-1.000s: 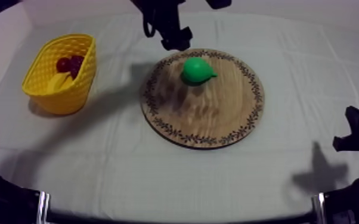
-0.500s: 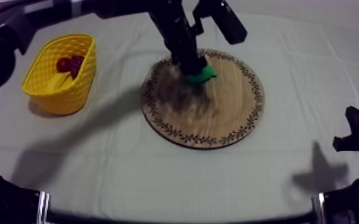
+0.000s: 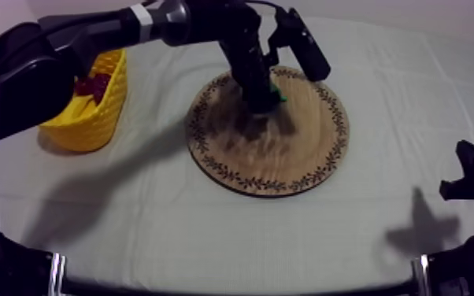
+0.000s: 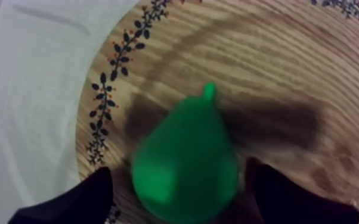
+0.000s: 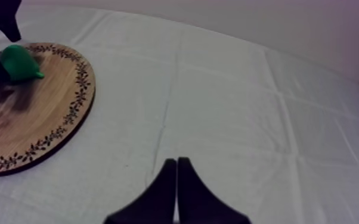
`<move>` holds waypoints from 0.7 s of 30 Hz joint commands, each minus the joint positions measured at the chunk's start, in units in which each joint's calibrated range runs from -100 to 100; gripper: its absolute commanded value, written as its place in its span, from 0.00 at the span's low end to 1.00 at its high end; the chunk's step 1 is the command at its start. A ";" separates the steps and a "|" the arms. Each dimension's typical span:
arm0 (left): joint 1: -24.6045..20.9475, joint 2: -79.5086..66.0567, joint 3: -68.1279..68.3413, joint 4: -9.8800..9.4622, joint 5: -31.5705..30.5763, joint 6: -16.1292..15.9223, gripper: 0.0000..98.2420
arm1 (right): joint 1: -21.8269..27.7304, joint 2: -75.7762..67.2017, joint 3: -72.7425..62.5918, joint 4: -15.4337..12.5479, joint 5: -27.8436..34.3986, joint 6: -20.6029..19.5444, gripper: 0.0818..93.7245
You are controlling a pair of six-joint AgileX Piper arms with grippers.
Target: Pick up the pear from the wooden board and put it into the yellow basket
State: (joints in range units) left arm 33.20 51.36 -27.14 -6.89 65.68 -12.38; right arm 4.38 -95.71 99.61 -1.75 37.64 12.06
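Straddling the pear [image 4: 185, 158] on the upper part of the board [image 3: 287, 157], the left hand [image 3: 261, 101] has its fingers [image 4: 92, 199] apart, one on each side of it, while the right hand [image 5: 176, 161], closed on nothing, rests over the table [image 5: 247, 107] at the right edge of the frame.

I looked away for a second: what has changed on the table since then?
The left hand came in from the far edge and down onto the wooden board; it now straddles the pear, open, not yet gripping it. The pear, the board, the yellow basket and the shut right hand look unmoved.
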 commanded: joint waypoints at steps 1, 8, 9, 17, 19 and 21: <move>-0.09 0.64 -0.44 -0.04 -0.02 -0.19 0.87 | -0.01 -0.05 0.05 0.02 0.02 0.02 0.00; -0.38 2.04 -1.63 0.21 -0.27 -0.83 0.81 | -0.01 -0.05 0.05 0.02 0.02 0.02 0.00; -0.42 2.11 -1.77 0.35 -0.48 -0.90 0.79 | -0.01 -0.05 0.05 0.02 0.02 0.02 0.00; -0.88 2.19 -1.92 1.61 -2.86 -1.78 0.46 | -0.01 -0.05 0.05 0.02 0.02 0.02 0.00; -1.05 2.08 -1.69 1.98 -3.01 -2.16 0.43 | -0.01 -0.05 0.05 0.02 0.02 0.02 0.00; -1.20 1.84 -1.41 2.26 -3.08 -2.36 0.42 | -0.01 -0.05 0.05 0.02 0.02 0.02 0.00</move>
State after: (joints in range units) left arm 32.06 53.37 -28.62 -4.67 62.52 -14.71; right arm 4.38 -95.71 99.61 -1.75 37.64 12.06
